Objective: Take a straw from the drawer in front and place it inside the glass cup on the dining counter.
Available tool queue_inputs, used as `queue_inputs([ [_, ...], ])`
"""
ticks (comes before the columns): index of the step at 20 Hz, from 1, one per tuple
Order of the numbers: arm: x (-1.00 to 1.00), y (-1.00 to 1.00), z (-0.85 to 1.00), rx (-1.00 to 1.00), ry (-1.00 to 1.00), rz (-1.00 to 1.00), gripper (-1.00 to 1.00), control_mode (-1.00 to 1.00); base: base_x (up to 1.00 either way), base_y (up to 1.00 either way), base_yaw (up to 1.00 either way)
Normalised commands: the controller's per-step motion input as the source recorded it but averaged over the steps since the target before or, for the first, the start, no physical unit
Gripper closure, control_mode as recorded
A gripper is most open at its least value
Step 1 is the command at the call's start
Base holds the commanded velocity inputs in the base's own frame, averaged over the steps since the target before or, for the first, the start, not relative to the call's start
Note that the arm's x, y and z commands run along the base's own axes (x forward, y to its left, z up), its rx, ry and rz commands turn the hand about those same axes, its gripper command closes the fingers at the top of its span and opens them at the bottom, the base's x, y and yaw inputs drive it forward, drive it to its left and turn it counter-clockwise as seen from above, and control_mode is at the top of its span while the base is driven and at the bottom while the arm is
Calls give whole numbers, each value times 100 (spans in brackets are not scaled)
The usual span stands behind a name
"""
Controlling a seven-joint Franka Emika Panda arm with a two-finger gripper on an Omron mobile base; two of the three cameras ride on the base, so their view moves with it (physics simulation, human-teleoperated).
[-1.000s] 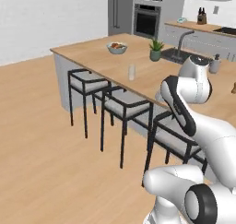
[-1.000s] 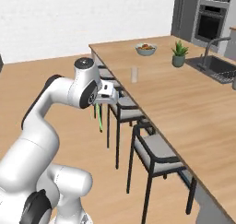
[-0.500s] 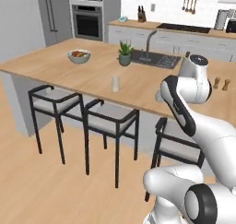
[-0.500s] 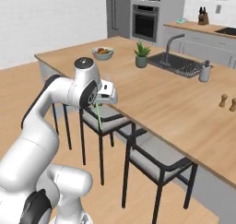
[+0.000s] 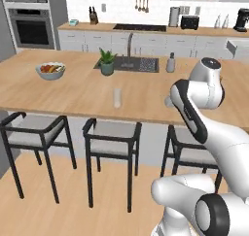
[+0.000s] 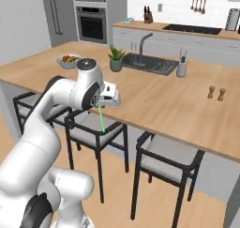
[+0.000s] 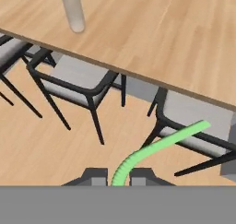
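Gripper: closed (image 7: 120,176) on the straw (image 7: 156,147), which is clamped at one end so that the free length hangs clear below the hand (image 6: 101,119).
Straw: carried over the stools (image 6: 96,133), just short of the counter's (image 5: 73,96) near edge (not yet above the top).
Cup: stood upright and alone near the near edge of the counter (image 5: 117,97), seen far left from the hand (image 7: 73,10); well apart from the straw.
Step judged: carry phase; the straw must be raised above the rim before it can be lowered in.
Risk judged: a thin straw may swing and miss the narrow mouth.
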Motion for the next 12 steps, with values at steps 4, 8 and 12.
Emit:
queue_inputs([
  [4, 0, 0, 0, 0, 0, 0, 100, 100, 1, 100, -51],
  [8, 0, 0, 0, 0, 0, 0, 100, 100, 0, 100, -50],
  [12, 0, 0, 0, 0, 0, 0, 100, 100, 4, 100, -48],
])
